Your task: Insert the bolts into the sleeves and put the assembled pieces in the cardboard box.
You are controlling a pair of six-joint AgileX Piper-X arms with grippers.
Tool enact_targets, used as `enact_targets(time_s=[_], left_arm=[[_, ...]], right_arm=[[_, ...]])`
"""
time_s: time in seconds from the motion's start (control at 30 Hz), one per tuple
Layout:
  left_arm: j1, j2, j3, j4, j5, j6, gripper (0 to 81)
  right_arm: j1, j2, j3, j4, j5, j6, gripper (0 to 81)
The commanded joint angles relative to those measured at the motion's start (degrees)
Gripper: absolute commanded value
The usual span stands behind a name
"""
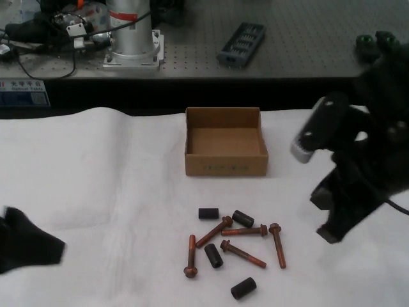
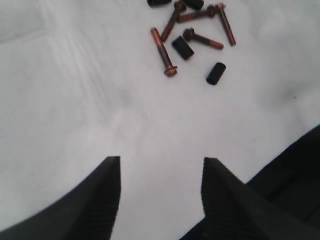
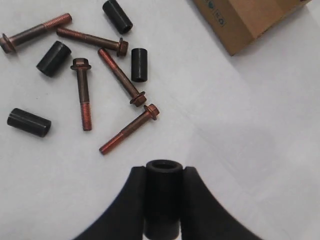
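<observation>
Several copper-coloured bolts [image 1: 243, 253] and black sleeves [image 1: 214, 255] lie loose on the white cloth in front of the open cardboard box [image 1: 225, 167]. My right gripper [image 3: 164, 172] is shut on one black sleeve [image 3: 162, 200], held upright with its hole facing up, above the cloth beside the pile of bolts [image 3: 127, 129] and a corner of the box [image 3: 245, 22]. My left gripper [image 2: 162, 187] stands open with nothing between its fingers, low over bare cloth, some way from the bolts [image 2: 162, 50] and a sleeve [image 2: 215, 73].
The right arm [image 1: 358, 185] rises at the right of the bench, and the left arm [image 1: 25, 246] sits at the front left edge. The white cloth [image 1: 96, 173] covers the work area. A metal post [image 1: 131, 32], cables and a dark rack [image 1: 241, 41] stand on the table behind.
</observation>
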State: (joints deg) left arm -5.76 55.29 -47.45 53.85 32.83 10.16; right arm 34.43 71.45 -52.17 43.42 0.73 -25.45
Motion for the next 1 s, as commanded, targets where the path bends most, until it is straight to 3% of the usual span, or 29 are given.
enact_targets(time_s=[0.0, 0.3, 0.57, 0.77, 0.97], left_arm=[[-4.5, 5.8, -0.6, -0.8, -2.5, 9.9, 37.4], [-13.4, 17.9, -4.9, -9.2, -8.2, 14.4, 37.4], [-18.6, 27.0, -13.4, -12.3, -17.9, 44.4, 37.4], [-21.7, 29.3, -13.8, -25.4, -16.6, 61.8, 37.4], [-25.4, 32.0, -13.8, -23.3, -16.6, 77.0, 37.4]], right_arm=[[-0.3, -3.3, 0.8, 0.4, -1.8, 2.8, 1.8], [-0.3, -12.7, 4.1, 6.1, -2.7, 4.0, 1.8], [-0.3, -14.9, 4.8, 6.5, -4.8, 4.0, 1.8], [-0.3, -14.9, 4.8, 6.5, -7.2, 3.9, 1.8], [-0.3, -14.9, 4.8, 6.4, -7.9, 1.5, 1.8]])
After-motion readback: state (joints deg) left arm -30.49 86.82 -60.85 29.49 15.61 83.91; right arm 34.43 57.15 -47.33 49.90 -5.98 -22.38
